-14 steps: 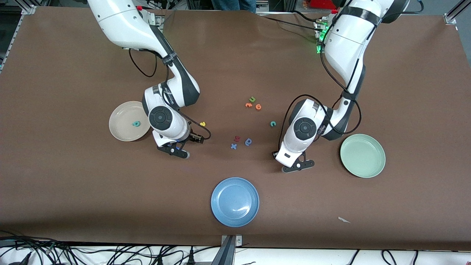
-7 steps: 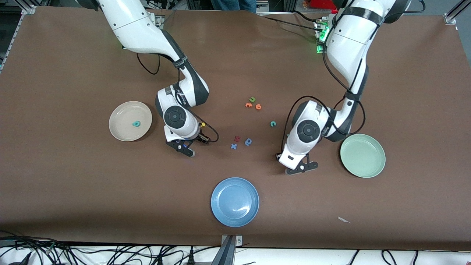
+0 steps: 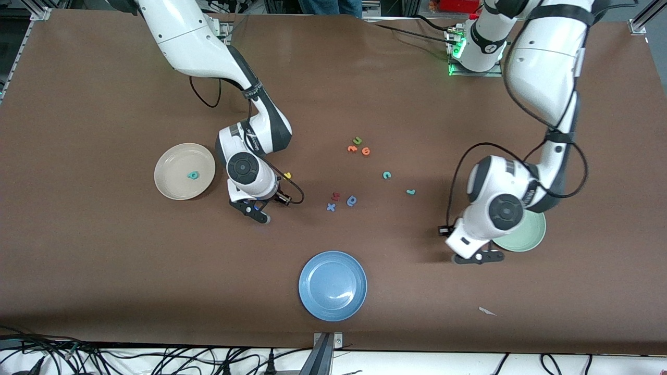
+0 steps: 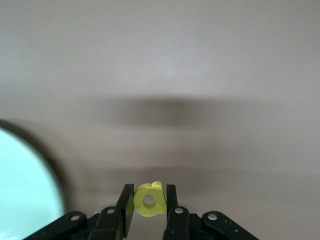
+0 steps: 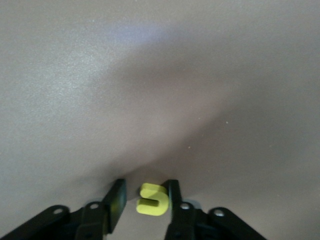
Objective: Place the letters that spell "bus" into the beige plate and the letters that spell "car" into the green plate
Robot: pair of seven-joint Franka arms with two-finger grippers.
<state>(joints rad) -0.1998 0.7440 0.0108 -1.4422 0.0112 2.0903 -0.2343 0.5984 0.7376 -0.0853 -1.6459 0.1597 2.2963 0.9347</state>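
Observation:
My left gripper hangs over the table at the rim of the green plate, which its arm partly covers. It is shut on the yellow "a", and the green plate shows at the edge of the left wrist view. Low over the table beside the beige plate, my right gripper has its jaws round a curved yellow letter. One finger touches the letter and a gap shows at the other. The teal "b" lies in the beige plate. On the table lie the teal "c", the teal "r" and another yellow letter.
A blue plate sits near the front edge. Mid-table lie a green "u", two orange letters, a red letter, a blue round letter and a blue "x". A white scrap lies near the front.
My left arm has swung from mid-table to the green plate's rim, uncovering the teal "r". My right gripper has barely shifted and its fingers have drawn closer together.

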